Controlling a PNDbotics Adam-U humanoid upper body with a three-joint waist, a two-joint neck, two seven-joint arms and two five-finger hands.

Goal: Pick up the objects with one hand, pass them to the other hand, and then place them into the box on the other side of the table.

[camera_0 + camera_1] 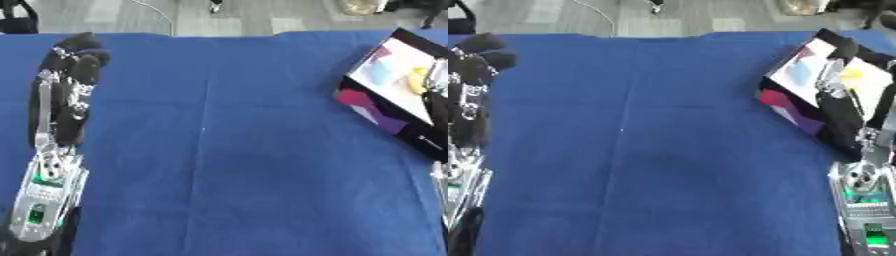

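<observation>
An open box with a white inside and dark, pink-patched walls lies tilted at the table's right edge. Inside it lie a yellow object and a pale blue object. My right hand reaches over the box from the lower right, its fingers straight beside the yellow object and not curled round it. My left hand is far off at the table's left side, fingers up and relaxed, with nothing in it.
A blue cloth covers the whole table. Grey floor with a cable runs beyond the far edge. My left forearm lies along the left edge.
</observation>
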